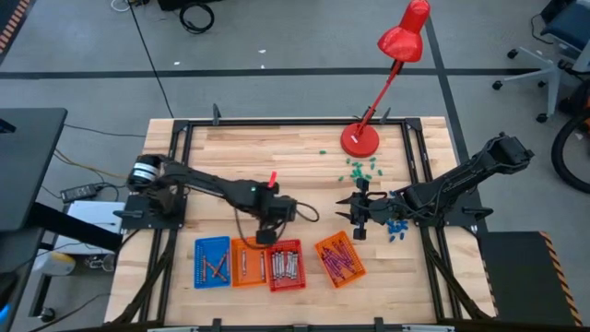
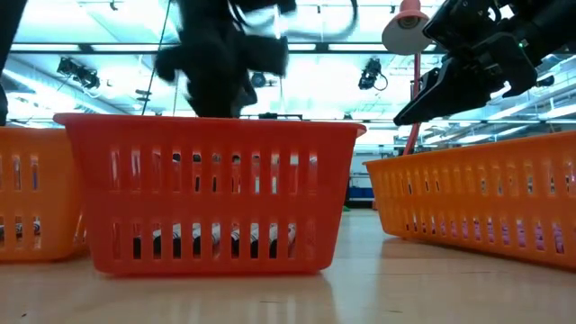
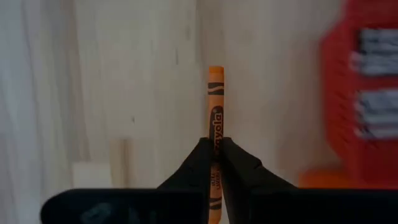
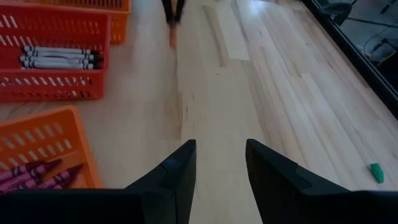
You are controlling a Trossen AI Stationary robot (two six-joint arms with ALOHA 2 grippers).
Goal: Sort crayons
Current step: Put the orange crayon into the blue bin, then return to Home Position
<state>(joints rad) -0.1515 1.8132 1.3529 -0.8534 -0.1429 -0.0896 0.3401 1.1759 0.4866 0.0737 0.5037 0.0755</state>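
My left gripper (image 1: 266,231) hangs over the table just behind the far rims of the orange basket (image 1: 249,262) and the red basket (image 1: 286,266). It is shut on an orange crayon (image 3: 216,99). The red basket holds grey crayons (image 4: 56,59). The tilted orange basket (image 1: 339,260) holds purple crayons (image 4: 37,173). The blue basket (image 1: 212,262) holds a few crayons. My right gripper (image 4: 217,163) is open and empty above bare wood, behind the tilted basket; it also shows in the high view (image 1: 359,219). My left gripper pinches the orange crayon between its two fingertips (image 3: 200,163), on the wrapper past its middle (image 3: 215,132). The fingers come from above, and the crayon lies across them, its longer end sticking out to one side. In the right wrist view the crayon (image 4: 172,38) is held clear of the table.
A red desk lamp (image 1: 360,138) stands at the far middle of the table. Small green bits (image 1: 359,169) lie in front of its base, and small blue bits (image 1: 397,229) lie under my right arm. Bare wood lies between the two grippers.
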